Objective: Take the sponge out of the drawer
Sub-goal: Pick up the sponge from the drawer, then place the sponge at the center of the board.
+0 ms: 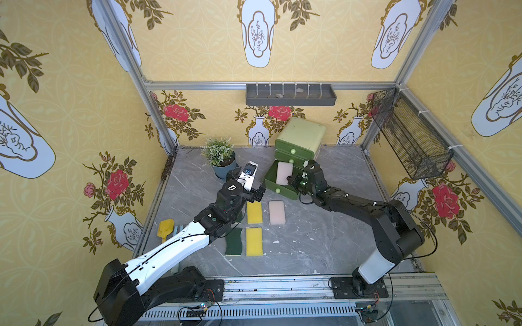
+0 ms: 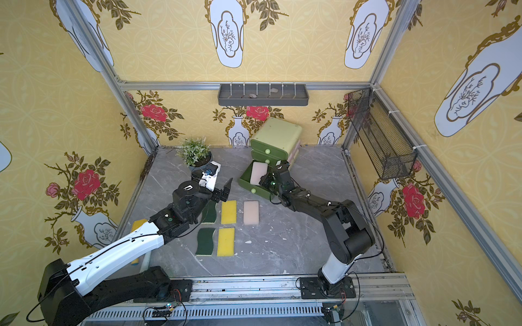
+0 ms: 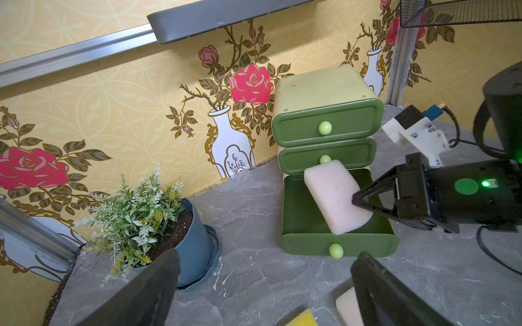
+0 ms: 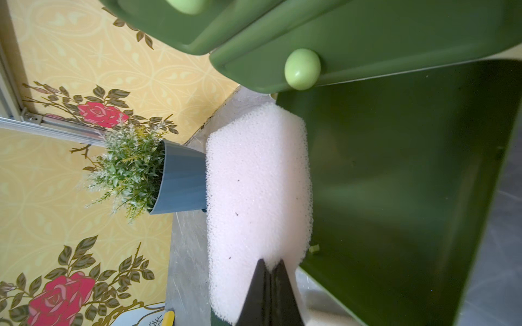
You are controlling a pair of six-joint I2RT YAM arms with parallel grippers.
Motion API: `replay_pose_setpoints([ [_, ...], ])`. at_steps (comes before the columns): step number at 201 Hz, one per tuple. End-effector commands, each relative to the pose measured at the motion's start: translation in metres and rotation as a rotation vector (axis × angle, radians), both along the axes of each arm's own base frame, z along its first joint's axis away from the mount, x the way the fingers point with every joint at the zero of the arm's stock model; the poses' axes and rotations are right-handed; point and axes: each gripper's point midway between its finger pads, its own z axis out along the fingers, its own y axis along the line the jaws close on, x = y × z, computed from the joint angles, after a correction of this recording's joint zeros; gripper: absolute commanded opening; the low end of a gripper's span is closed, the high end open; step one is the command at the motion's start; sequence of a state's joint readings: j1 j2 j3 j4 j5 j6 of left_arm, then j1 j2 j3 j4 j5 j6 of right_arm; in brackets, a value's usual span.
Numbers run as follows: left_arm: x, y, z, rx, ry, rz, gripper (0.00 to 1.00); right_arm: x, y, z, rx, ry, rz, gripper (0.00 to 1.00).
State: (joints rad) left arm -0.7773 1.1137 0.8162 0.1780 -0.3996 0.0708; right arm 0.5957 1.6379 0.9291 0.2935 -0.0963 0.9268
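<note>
Sponge (image 1: 284, 172) status: pink foam block, pinched at its right long edge by my right gripper (image 1: 290, 179). The jaws are squeezed almost together. The right wrist view shows the fingertips (image 4: 261, 282) biting into the foam edge and denting it. The sponge is tilted, with its far end raised and its near end low. It sits over the cavity of the open bottom drawer (image 1: 279, 191) and is not clear of it. Whether its lower corner touches the drawer front I cannot tell.

The drawer belongs to a green cabinet (image 1: 302, 132) standing at 1 o'clock on the table (image 1: 324, 225), close to the back wall. The upper two drawers (image 3: 350, 124) are closed.

My left gripper (image 1: 255, 195) is spread wide and holds nothing. It hangs above the table at 9 o'clock from the open drawer's front, near it but apart.

Other items noted:
- A potted plant (image 1: 220, 158) stands at 11 o'clock on the table.
- A second pink sponge (image 1: 276, 212) lies flat at 6 o'clock from the open drawer.
- Two yellow sponges (image 1: 254, 212) lie just beside it at its 9 o'clock, one behind the other.
- A green pad (image 1: 234, 241) lies flat at 9 o'clock from the nearer yellow one.
</note>
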Motion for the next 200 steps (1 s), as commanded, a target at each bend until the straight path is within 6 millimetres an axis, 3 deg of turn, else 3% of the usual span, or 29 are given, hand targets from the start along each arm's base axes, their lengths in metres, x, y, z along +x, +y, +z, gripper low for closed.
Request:
replay_pose_setpoints([
  [1,0.001,0.0,0.005,-0.014,-0.022,0.001,1.0,-0.011,0.002,0.011,0.025,-0.031,0.008,0.0],
  [43,0.001,0.0,0.004,-0.011,-0.02,0.001,1.0,-0.048,0.004,0.015,-0.004,-0.036,0.028,0.0],
  [131,0.002,-0.001,0.002,-0.004,-0.017,0.003,1.0,-0.124,0.012,-0.027,-0.054,0.081,0.072,0.0],
  [200,0.003,-0.002,-0.002,0.007,-0.012,0.003,1.0,-0.18,0.019,-0.029,-0.089,0.097,0.083,0.0],
])
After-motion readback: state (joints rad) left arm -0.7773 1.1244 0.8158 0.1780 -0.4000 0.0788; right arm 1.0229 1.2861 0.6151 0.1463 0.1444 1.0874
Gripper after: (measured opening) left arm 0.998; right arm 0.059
